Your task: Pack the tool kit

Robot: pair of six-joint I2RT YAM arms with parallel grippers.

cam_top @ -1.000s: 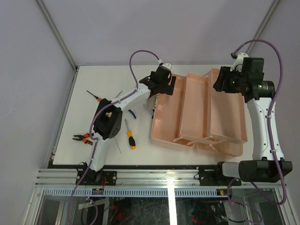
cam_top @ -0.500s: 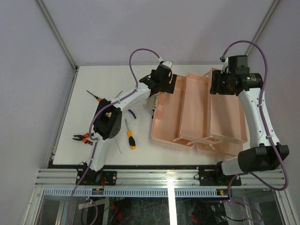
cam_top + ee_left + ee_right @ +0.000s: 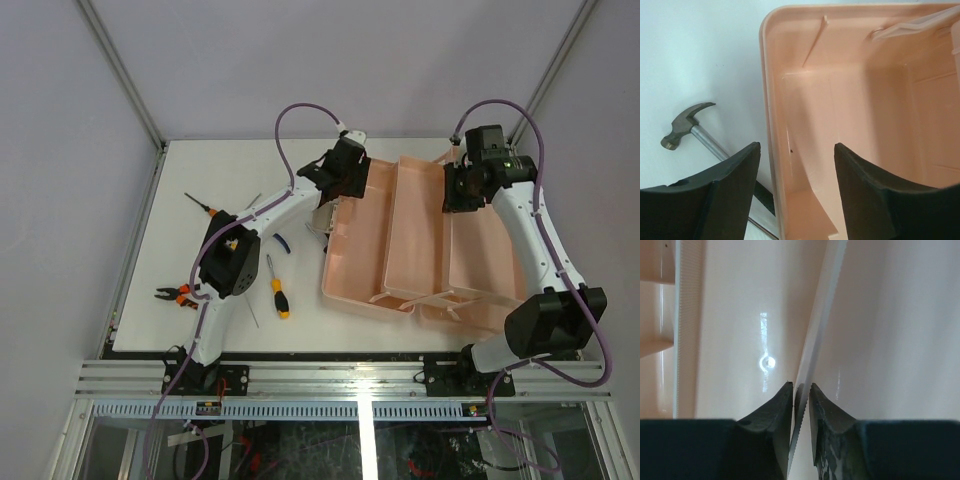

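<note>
R end effector (image 3: 800, 385) swung in — now pinching toolbox (image 3: 362, 255) tray rim; L end effector (image 3: 796, 146) unmoved, spread astride wall.

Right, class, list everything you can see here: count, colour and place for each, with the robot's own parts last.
toolbox: one, salmon pink, open, right half of the table
hammer: one, dark head, silver shaft, on the table beside the toolbox's left wall
near screwdriver: one, orange and black, left of the toolbox
far screwdriver: one, black and orange, far left
pliers: one, orange and black, front left edge
table: one, white
left gripper: one, black, jaws open astride the toolbox's left wall
right gripper: one, black, jaws shut on a thin ridged toolbox edge
</note>
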